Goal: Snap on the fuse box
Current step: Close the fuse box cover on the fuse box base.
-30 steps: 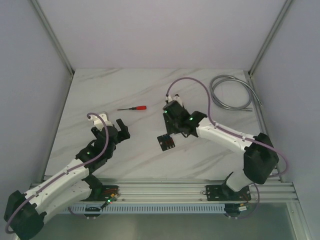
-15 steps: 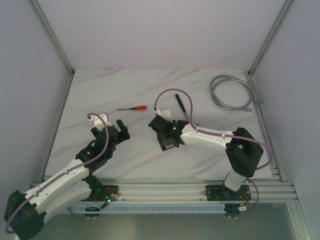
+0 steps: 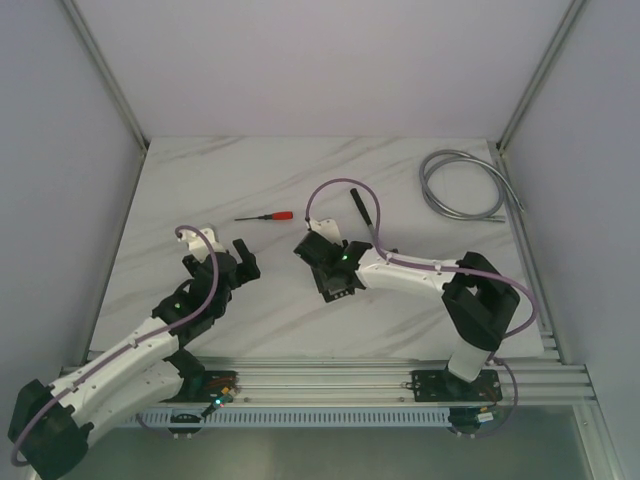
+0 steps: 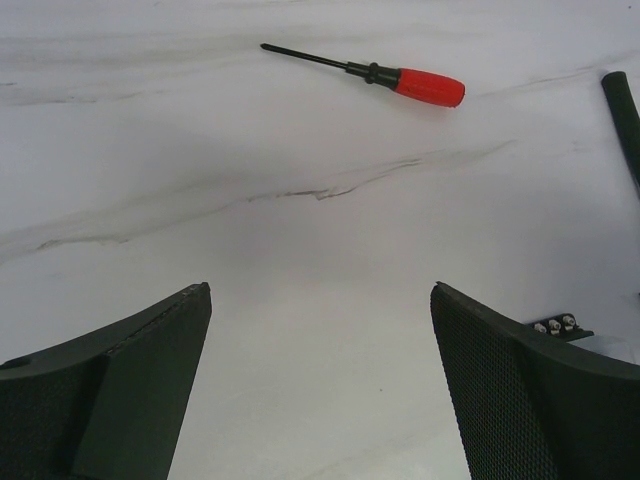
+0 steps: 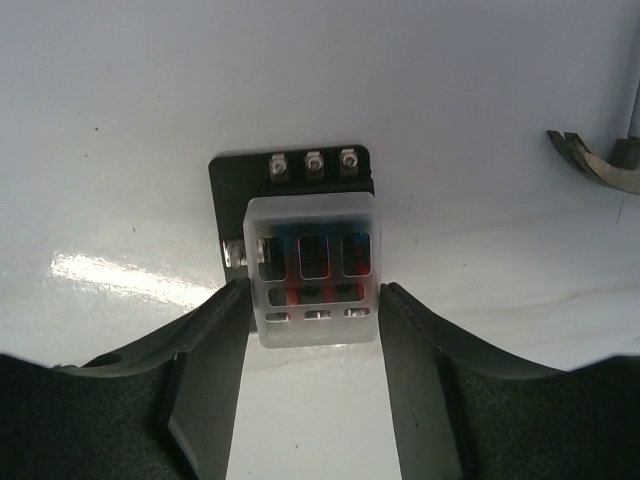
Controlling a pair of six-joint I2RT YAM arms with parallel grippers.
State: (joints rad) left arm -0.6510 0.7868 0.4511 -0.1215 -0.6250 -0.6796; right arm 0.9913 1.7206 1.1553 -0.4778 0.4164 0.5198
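You've got the fuse box flat on the table near centre, right gripper pinching its sides. Left gripper spread wide at its 9 o'clock, red screwdriver at 10.

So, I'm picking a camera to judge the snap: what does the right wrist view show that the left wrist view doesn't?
Only right wrist: the fuse box, clear cover over red and blue fuses, three screws at its far edge, clasped by the right gripper. Only left wrist: a red-handled screwdriver, the end of a black rod, the left gripper open. Both: the white marbled table; a screw-studded corner low right in the left view may be the fuse box.
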